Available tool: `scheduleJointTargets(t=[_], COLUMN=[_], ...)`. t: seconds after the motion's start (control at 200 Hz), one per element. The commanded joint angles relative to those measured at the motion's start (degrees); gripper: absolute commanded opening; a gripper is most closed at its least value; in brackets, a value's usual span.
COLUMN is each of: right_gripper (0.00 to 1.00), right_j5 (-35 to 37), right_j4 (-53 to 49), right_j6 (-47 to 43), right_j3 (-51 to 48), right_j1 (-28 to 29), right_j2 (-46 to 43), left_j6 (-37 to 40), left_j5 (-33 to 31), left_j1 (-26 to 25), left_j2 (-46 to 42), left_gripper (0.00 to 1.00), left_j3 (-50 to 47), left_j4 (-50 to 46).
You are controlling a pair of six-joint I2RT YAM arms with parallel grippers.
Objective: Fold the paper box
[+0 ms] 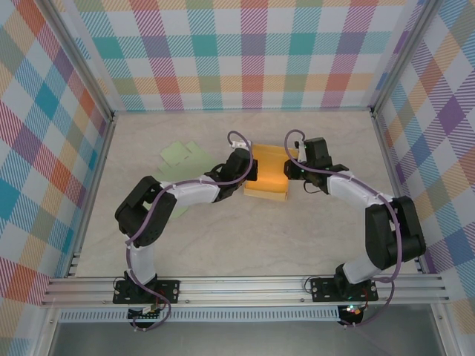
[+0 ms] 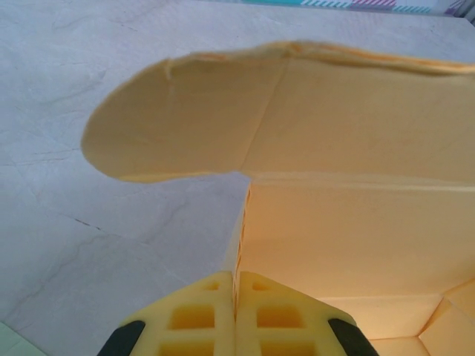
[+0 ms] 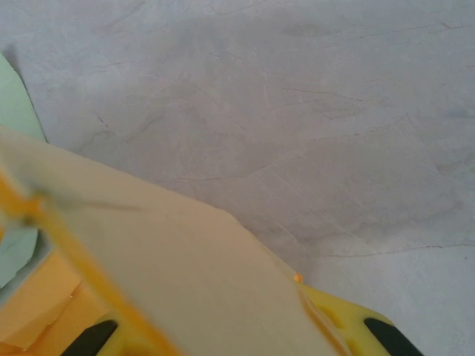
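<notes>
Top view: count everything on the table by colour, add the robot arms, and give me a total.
Arms: 2, left arm and right arm
Orange paper box: 1
Green paper: 1 patch, partly under the left arm, so separate sheets can't be told
Total: 4

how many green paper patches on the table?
2. Green patch flat left of the orange box; second green patch peeking from under the left arm. Arm may hide more.
</notes>
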Motion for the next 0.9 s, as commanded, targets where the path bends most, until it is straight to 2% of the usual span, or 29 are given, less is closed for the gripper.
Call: scheduleJointTargets(t=[0.0, 0.07, 0.21, 0.525, 0.67, 0.895], right_gripper=[0.17, 0.13, 0.13, 0.18, 0.21, 0.16], right_j5=[-0.17, 0.86, 1.4, 6.17, 5.8, 5.1], right_j4=[2.68, 3.33, 5.31, 6.61, 7.18, 8.52], right_j6=[0.82, 0.5, 0.18, -2.96, -2.77, -0.96], right_j3=[0.83, 0.35, 0.28, 6.09, 8.4, 7.23], right_j1=[1.96, 2.2, 2.54, 2.9, 2.9, 2.99], right_j2=[0.96, 0.86, 0.67, 4.94, 8.14, 9.57], left_j6=[-2.17, -2.16, -2.07, -2.02, -3.19, -5.2], left_j5=[2.14, 2.02, 1.75, -1.16, -3.57, -5.23], left_j1=[-2.58, -2.72, -2.78, -2.83, -2.83, -2.8], left_j2=[0.21, 0.32, 0.55, 3.53, 5.01, 5.75], left_gripper=[0.0, 0.0, 0.0, 0.0, 0.0, 0.0], left_j3=[2.35, 2.44, 3.44, 9.19, 9.6, 7.88], left_j4=[2.2, 2.56, 3.0, 3.18, 3.97, 4.15])
